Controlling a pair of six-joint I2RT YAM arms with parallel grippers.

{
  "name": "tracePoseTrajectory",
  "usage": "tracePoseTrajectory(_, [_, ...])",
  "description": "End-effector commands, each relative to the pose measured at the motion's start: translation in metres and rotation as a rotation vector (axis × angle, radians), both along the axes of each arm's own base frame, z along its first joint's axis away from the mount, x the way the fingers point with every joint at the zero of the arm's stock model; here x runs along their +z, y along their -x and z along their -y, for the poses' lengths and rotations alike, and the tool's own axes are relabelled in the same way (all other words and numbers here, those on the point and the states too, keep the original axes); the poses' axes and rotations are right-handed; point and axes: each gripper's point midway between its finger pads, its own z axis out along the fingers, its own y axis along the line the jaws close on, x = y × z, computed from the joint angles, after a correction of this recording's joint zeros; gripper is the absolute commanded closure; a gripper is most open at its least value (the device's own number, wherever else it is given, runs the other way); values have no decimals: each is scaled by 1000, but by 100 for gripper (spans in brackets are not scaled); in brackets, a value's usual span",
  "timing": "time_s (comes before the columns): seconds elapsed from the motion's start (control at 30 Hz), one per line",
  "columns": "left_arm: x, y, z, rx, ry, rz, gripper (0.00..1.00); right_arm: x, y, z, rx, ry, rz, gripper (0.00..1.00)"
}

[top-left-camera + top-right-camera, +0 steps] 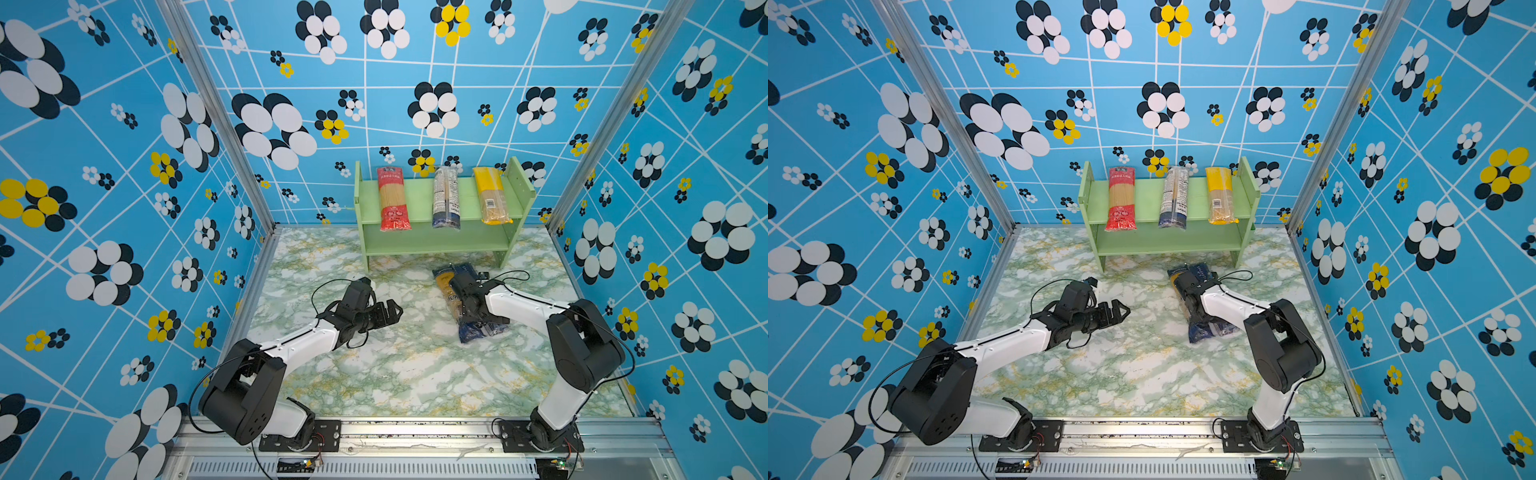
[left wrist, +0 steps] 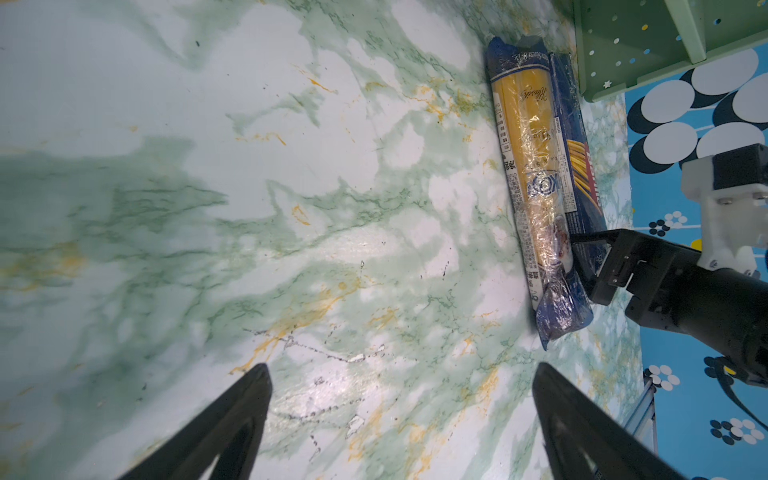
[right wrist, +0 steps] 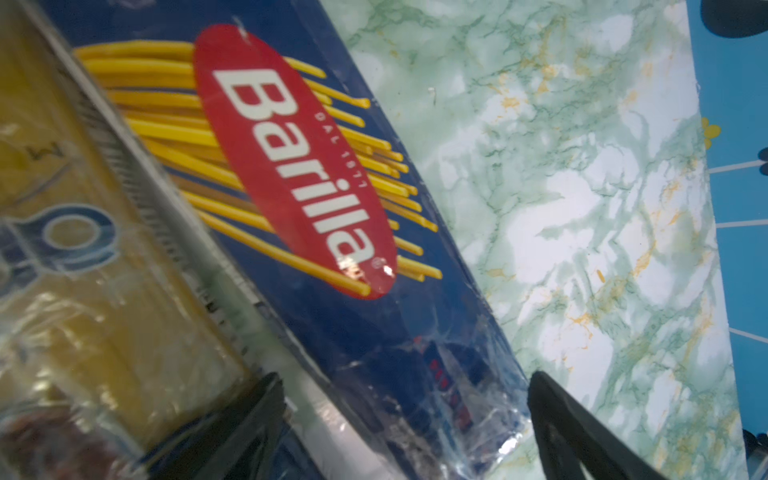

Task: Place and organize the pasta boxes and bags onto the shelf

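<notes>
Right end effector (image 3: 405, 376) sits low over the box (image 3: 299, 166) with its jaws wide apart, one on each side of the box's end. The blue bag (image 2: 536, 174) lies against the box on the counter (image 1: 395, 374). Left end effector (image 1: 392, 311) hangs above the counter, jaws spread. On the shelf (image 1: 419, 195), top tier: red bag (image 1: 392, 199), clear bag (image 1: 445, 197), yellow bag (image 1: 490, 193).

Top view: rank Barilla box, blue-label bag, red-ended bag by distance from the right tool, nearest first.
1. Barilla box, on the table, right under the right tool.
2. Blue-label bag, middle of the shelf top.
3. Red-ended bag, shelf top, left end.
</notes>
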Motion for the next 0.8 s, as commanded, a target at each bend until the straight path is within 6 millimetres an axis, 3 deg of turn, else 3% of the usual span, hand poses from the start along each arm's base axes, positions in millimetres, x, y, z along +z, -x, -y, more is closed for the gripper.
tracePoseTrajectory(0.0, [1,1,-3,-5,12,10,1,-13,6,-27,5,-83,-24,5])
tracePoseTrajectory(0.4, [-1,3,-8,7,2,12,1,-20,9,-93,107,-216,-12,5])
tracePoseTrajectory(0.53, [1,4,-5,-16,-4,27,1,-15,10,-91,118,-216,-3,5])
tracePoseTrajectory(0.77, [2,5,10,-56,-82,58,1,13,15,-69,135,-211,39,4])
